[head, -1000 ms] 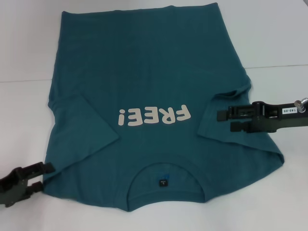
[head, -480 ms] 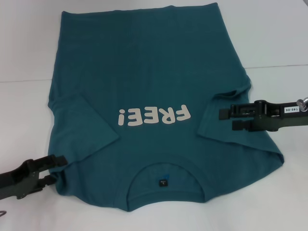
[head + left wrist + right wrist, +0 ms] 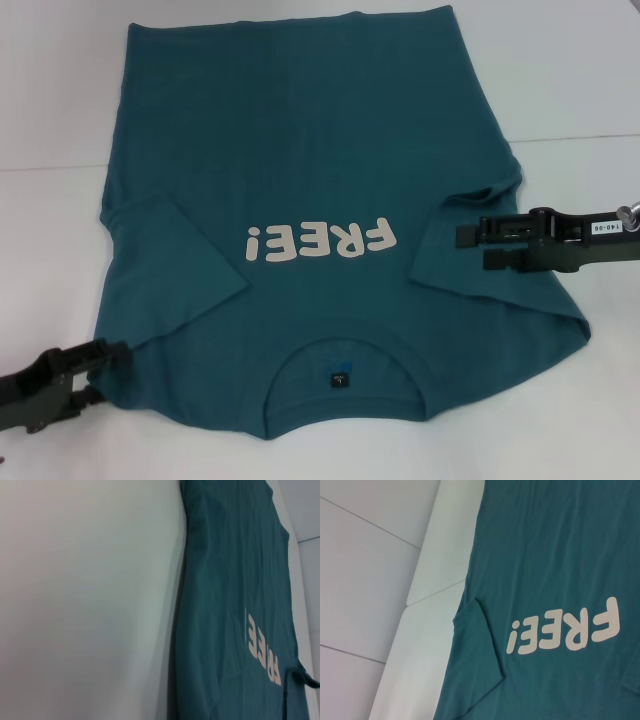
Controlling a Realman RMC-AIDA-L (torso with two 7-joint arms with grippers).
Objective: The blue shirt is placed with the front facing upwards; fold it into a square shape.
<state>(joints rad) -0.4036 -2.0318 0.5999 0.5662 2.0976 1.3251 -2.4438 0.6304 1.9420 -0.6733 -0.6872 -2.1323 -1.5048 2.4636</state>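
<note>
Both arms end in dark, nearly black plastic hardware with a faint greenish cast. The right end effector [image 3: 472, 247] has two long, flat, blocky fingers, a white label printed with small dark characters on its body, and a shiny metal fitting behind. The left end effector [image 3: 112, 362] looks matching, chunky and angular.

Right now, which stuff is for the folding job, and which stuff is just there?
For the job:
blue shirt, lying flat, lettering up
left gripper, at its near left corner
right gripper, over its right sleeve

Just there:
white table
</note>
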